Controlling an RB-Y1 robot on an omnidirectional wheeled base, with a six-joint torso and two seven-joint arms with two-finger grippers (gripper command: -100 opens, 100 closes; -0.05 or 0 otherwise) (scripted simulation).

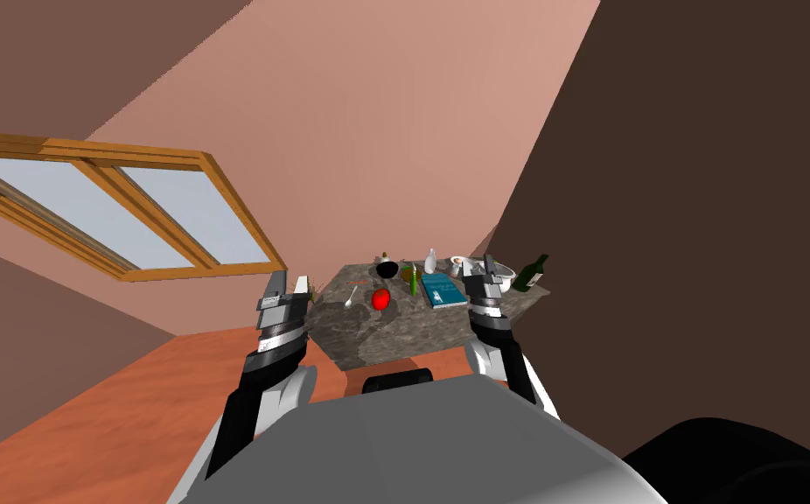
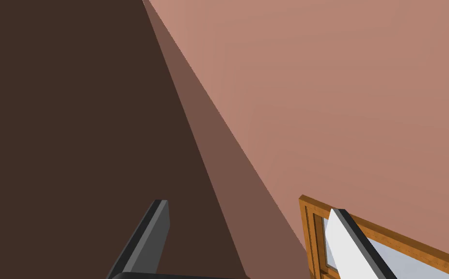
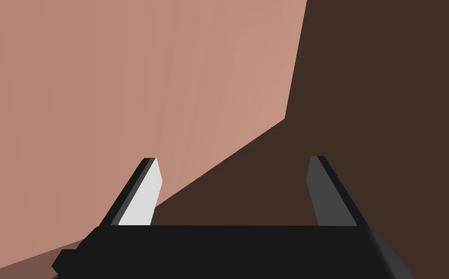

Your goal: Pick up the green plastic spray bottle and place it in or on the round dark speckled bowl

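Head view: green spray bottle (image 1: 413, 280) upright on bench (image 1: 394, 334), just beside dark bowl (image 1: 386, 269), at its 3 o'clock. Left gripper (image 1: 287, 287) at bench's 9 o'clock edge, right gripper (image 1: 478, 268) at 3 o'clock side; both spread wide, holding nothing.

The head camera looks steeply down and forward, rolled, taking in the worktop (image 1: 394, 337) a little way ahead, the window (image 1: 132, 210) on the left, the pink wall (image 1: 377, 131) behind and the brown wall (image 1: 701, 175) on the right. Each wrist camera sits on its hand and looks out along its parted jaws, away from the worktop, at the walls. The left wrist view shares the window's corner and both walls with the head view; the right shares the walls' meeting edge.
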